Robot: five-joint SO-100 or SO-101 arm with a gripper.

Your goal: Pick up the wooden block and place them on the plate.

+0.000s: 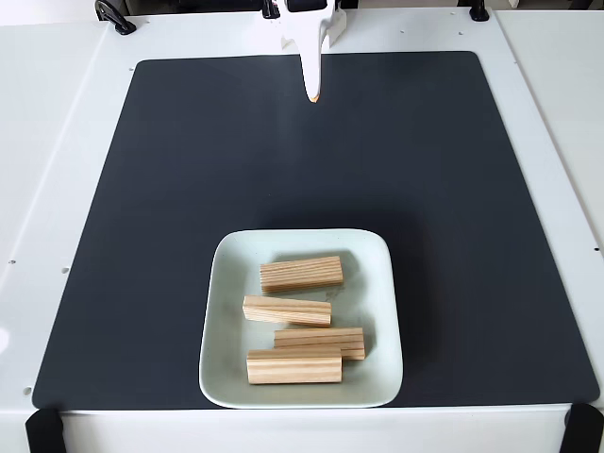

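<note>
In the fixed view the pale mint-white square plate (382, 311) sits on the black mat near the front edge. Several wooden blocks lie inside it: one at the top (302, 273), one below it (287, 310), a third (326, 338) partly behind the front one (293, 366). My white gripper (312, 94) hangs at the top centre, far behind the plate, its fingers together in a point with nothing between them.
A large black mat (189, 189) covers most of the white table (57, 142). Black clamps sit at the table's far edge (115, 17) and front corners (42, 429).
</note>
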